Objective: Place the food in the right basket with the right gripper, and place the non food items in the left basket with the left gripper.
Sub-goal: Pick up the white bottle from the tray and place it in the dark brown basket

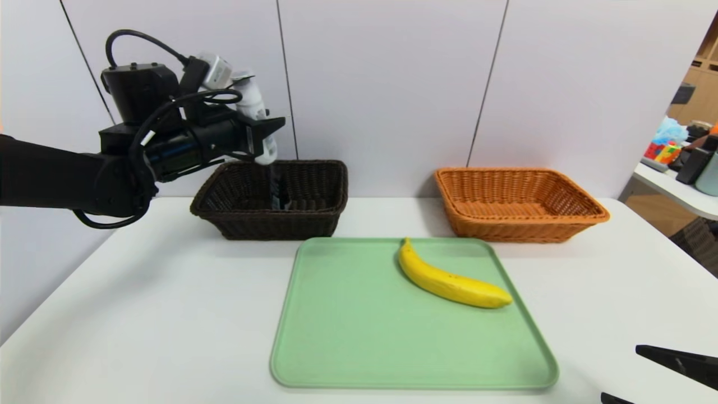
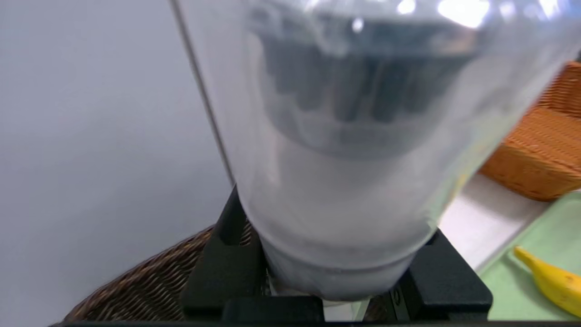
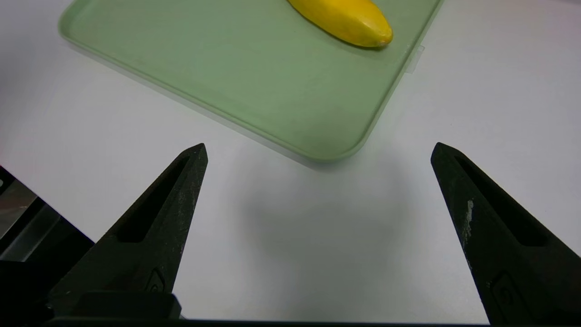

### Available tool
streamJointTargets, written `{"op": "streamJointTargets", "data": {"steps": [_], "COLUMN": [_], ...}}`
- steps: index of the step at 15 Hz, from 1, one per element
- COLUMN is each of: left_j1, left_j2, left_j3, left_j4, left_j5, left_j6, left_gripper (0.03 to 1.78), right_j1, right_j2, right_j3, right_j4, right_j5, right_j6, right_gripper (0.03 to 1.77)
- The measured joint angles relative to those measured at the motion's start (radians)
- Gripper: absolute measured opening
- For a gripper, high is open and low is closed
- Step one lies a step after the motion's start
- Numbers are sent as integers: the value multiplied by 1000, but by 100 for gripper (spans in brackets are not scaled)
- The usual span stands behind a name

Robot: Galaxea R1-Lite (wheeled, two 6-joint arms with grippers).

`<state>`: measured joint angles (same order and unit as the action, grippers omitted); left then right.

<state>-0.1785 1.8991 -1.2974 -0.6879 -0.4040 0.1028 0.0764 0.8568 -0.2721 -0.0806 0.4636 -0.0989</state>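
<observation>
Bottle (image 1: 255, 112) is squeezed tight in the left gripper (image 1: 263, 137), right above the dark basket (image 1: 314, 221). Banana (image 1: 451, 278) lies slanted on the green tray (image 1: 336, 336), nearer the wide-open right gripper (image 3: 317, 195).

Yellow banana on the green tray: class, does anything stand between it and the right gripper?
Nothing visible does. The open right gripper sits low over bare white table near the green tray's corner; the yellow banana lies unobstructed.

My white worktop (image 1: 168, 314) carries a dark brown wicker basket (image 1: 275, 216) and an orange wicker basket (image 1: 519, 205) along its far edge, with a flat pale-green plastic tray (image 1: 359, 336) at its middle.
</observation>
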Motion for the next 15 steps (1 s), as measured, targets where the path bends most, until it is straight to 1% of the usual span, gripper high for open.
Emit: {"op": "streamJointTargets", "data": {"steps": [3,5,11,15], "left_j1": [64,87,109,123], "left_j2": [37,61,164,203], "left_j3": [-9,-9,-7,-7], "left_j4": [1,0,-13,-11], "left_j5": [-1,-2,7,11], "left_j6": [2,5,10,8], "left_gripper": [67,67,67,67], "right_j1": [0,0,0,0], "right_j2": [0,0,1,1], "right_j3": [-1,-1,1,7], "right_j4": [0,0,0,0], "right_j5": [0,1,1,1], "right_j6": [-1,-1,-1,-1], "right_gripper": [170,170,170,170]}}
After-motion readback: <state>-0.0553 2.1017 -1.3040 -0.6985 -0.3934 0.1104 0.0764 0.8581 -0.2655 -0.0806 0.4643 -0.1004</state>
